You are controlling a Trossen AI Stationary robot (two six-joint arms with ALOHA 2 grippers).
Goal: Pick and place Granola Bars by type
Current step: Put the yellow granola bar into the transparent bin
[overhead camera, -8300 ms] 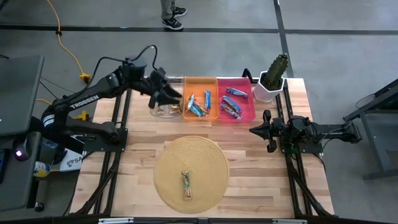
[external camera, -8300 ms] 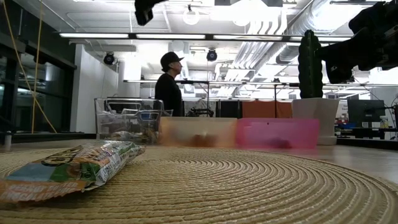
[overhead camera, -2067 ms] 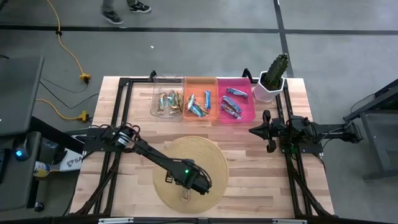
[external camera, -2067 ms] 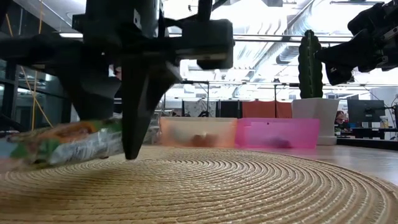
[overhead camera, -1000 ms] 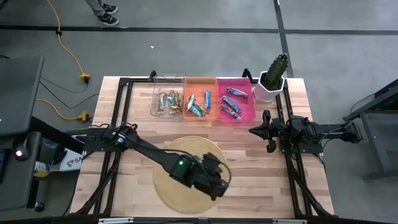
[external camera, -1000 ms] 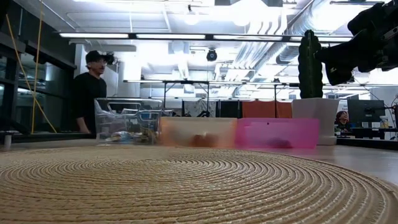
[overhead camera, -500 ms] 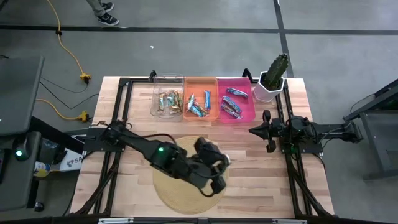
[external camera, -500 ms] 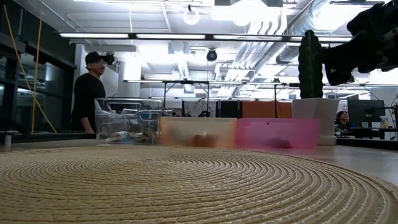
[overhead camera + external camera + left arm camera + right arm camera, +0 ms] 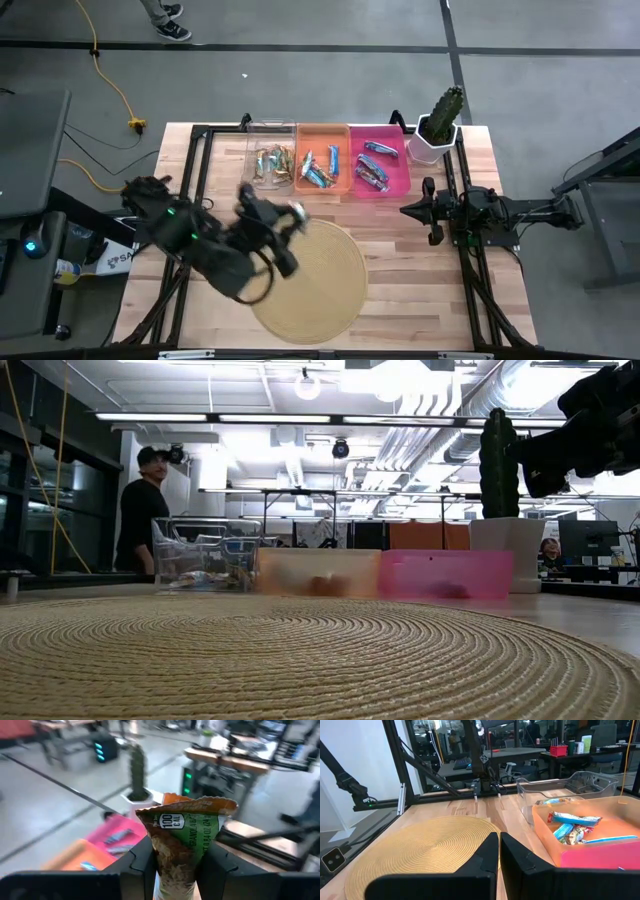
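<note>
Upper centre, clear bin (image 9: pixel 268 166), orange bin (image 9: pixel 322 170) and pink bin (image 9: pixel 379 167) hold bars; left gripper (image 9: pixel 176 862) pinches a green-tan granola bar (image 9: pixel 182 845); right gripper (image 9: pixel 499 851) pressed together.

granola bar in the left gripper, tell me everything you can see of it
The granola bar is a foil-wrapped bar with a green face, an orange crimped top edge and a white "100 cal" badge over a picture of oats. It stands upright, pinched between the left gripper's two dark fingers, its upper half sticking out above them. It is lifted clear of the mat. Its lower end is hidden.
</note>
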